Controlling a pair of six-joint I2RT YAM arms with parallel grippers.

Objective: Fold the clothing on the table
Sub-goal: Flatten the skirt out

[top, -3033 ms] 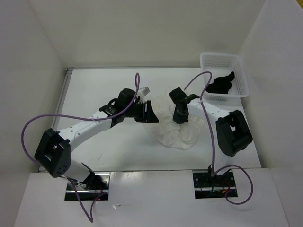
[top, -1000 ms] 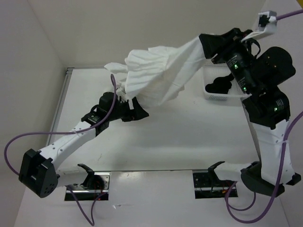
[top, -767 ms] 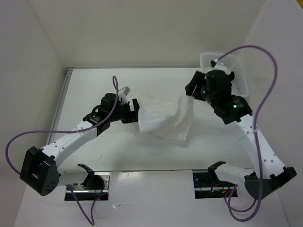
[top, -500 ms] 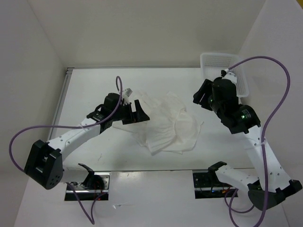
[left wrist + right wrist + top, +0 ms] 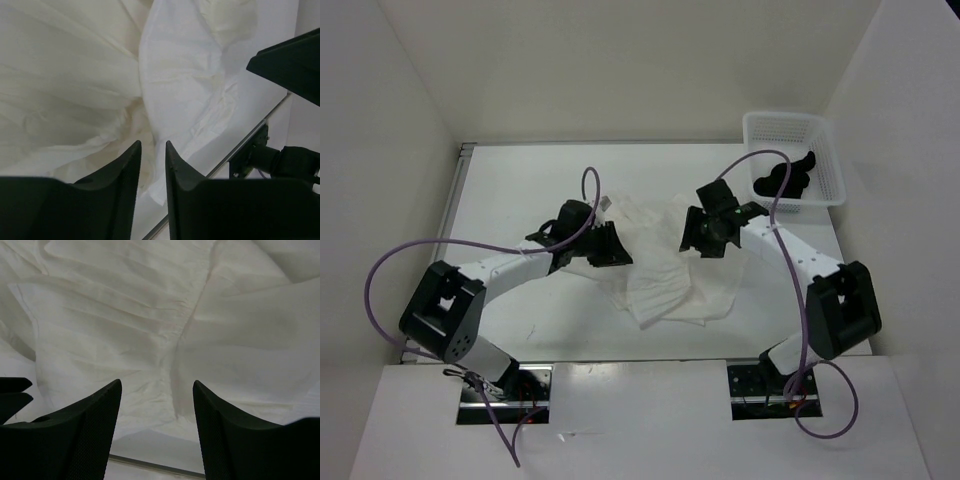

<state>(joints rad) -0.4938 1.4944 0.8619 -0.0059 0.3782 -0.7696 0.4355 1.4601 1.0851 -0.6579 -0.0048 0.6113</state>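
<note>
While the clothing (image 5: 672, 285) lies crumpled on the desk (image 5: 520, 190), its nearest lobe points toward the bases; farther in, the left hand (image 5: 618, 254) hovers above its left part, fingers nearly together, pinching nothing; the right hand (image 5: 697, 244), spread wide, hovers over its right side, equally near.
</note>
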